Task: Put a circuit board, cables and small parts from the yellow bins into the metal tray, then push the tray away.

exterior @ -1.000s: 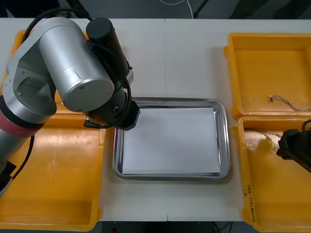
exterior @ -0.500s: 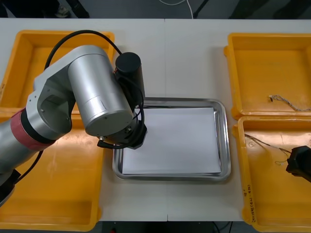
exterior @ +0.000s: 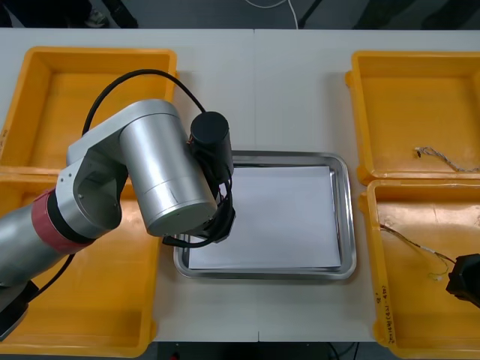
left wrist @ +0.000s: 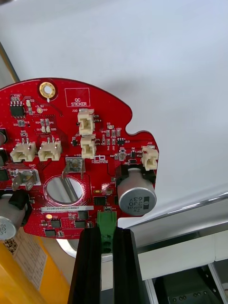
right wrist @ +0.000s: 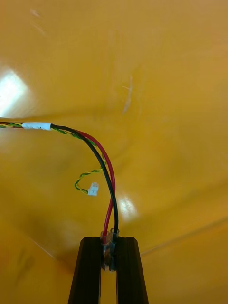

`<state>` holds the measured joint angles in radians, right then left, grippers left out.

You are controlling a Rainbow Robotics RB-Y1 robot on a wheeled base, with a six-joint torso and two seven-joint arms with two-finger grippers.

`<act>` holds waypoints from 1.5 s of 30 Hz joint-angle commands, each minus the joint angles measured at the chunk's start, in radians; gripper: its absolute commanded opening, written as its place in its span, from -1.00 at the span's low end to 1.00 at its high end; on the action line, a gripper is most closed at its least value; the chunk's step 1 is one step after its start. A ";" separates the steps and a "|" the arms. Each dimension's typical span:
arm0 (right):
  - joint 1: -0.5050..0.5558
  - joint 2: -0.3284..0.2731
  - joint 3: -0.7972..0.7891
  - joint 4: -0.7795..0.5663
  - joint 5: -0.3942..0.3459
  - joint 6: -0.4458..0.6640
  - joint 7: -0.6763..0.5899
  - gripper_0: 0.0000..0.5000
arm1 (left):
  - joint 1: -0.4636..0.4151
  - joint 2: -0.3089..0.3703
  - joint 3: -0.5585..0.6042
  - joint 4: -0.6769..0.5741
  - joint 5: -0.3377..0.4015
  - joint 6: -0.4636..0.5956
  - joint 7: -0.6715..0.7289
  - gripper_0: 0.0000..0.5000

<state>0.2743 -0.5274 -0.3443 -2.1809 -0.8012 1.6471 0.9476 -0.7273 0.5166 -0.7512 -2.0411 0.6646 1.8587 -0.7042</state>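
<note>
A round red circuit board [left wrist: 80, 156] hangs over the white inside of the metal tray [exterior: 346, 217], near its left rim [left wrist: 190, 209]. My left gripper [left wrist: 106, 233] is shut on the green connector at the board's edge. In the front view the left arm [exterior: 165, 180] covers the tray's left side. A red, black and yellow cable [right wrist: 102, 161] lies in the near right yellow bin [exterior: 420, 322]. My right gripper [right wrist: 108, 241] is shut on the cable's connector end. It shows as a black block [exterior: 465, 279] at the bin's right side, with the cable [exterior: 409, 241] trailing to its left.
A twisted cable [exterior: 442, 157] lies in the far right yellow bin [exterior: 405, 97]. Two yellow bins stand on the left, the far one [exterior: 90, 90] and the near one [exterior: 82, 300], partly under the left arm. A small white plug [right wrist: 93, 189] ends the cable's yellow strand.
The left arm has swung right and nearer, over the tray's left part. The right gripper has drawn back toward the near edge of its bin, pulling the cable along.
</note>
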 commanded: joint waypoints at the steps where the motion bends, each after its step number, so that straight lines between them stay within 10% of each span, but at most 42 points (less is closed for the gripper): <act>1: 0.069 -0.057 -0.001 -0.033 0.000 -0.040 0.019 -1.00 | 0.057 -0.026 -0.008 -0.042 -0.028 -0.047 0.075 -1.00; 18: 0.095 -0.074 -0.001 -0.033 0.030 -0.070 0.045 -0.95 | 0.097 -0.016 -0.129 -0.042 -0.085 -0.144 0.127 -1.00; 21: 0.091 -0.074 -0.001 -0.033 0.033 -0.070 0.046 -0.53 | 0.100 -0.010 -0.148 -0.041 -0.088 -0.151 0.138 -1.00; 22: 0.091 -0.072 -0.001 -0.033 0.034 -0.070 0.045 0.12 | 0.103 -0.007 -0.149 -0.041 -0.088 -0.153 0.141 -1.00; 26: 0.089 -0.072 -0.001 -0.033 0.037 -0.070 0.045 0.97 | 0.112 -0.003 -0.165 -0.041 -0.097 -0.170 0.149 -1.00; 45: -0.109 -0.171 -0.032 -0.033 0.014 0.046 0.071 1.00 | 0.132 0.010 -0.192 -0.039 -0.129 -0.187 0.163 -1.00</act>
<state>0.2481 -0.6242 -0.3444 -2.1833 -0.7752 1.6624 0.9560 -0.6194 0.5164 -0.9225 -2.0433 0.5498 1.6836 -0.6225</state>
